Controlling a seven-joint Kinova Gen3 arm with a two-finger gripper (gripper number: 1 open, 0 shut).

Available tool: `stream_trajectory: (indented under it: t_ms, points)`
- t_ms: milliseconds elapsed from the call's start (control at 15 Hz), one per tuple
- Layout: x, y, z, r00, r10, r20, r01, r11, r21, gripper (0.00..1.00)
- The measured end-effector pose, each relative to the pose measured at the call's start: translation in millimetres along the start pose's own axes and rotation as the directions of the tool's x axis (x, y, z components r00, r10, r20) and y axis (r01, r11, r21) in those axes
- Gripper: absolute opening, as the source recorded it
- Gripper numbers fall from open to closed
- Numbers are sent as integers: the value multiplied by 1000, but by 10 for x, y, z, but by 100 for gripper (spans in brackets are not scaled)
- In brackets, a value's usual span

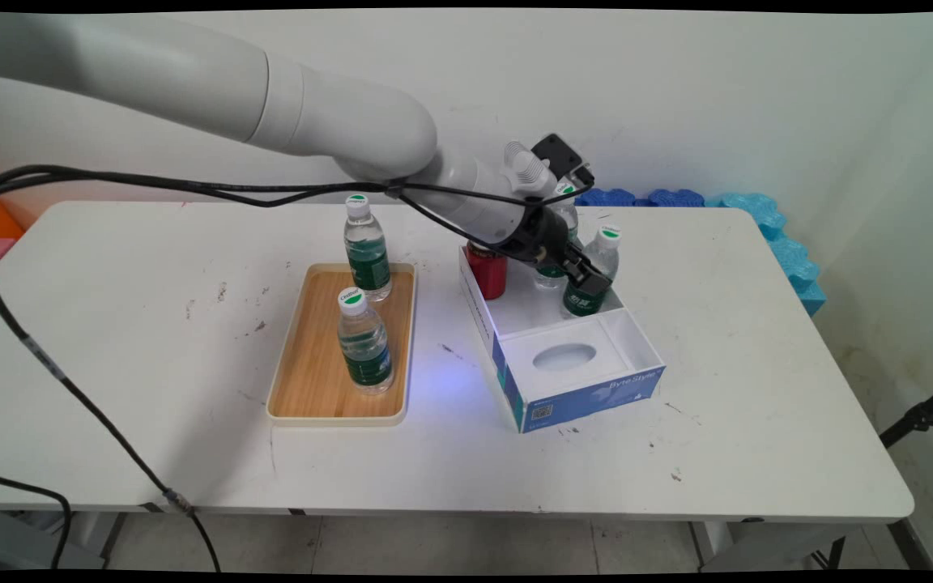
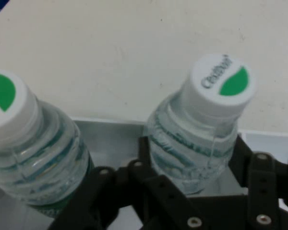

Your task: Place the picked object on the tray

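Claw (image 2: 194, 163) clamped around the body of a clear plastic water bottle with a green label and white cap (image 2: 201, 129), which stands upright in the open white-and-blue cardboard box (image 1: 588, 380) on the white tabletop (image 1: 758, 389), beside a second such bottle (image 2: 29, 148) and a red can (image 1: 487, 271).

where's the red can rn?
Main view: the red can stands in the far left corner of the open box, left of the gripper and its water bottle.
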Motion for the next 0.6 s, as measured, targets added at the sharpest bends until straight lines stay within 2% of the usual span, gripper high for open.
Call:
stream_trajectory:
  t_ms: [333, 600]
  points:
    - [-65, 18, -73, 1000, 24, -14, -24, 1000, -5, 0]
    - [-20, 43, -422, 999, 24, -44, -24, 1000, -4, 0]
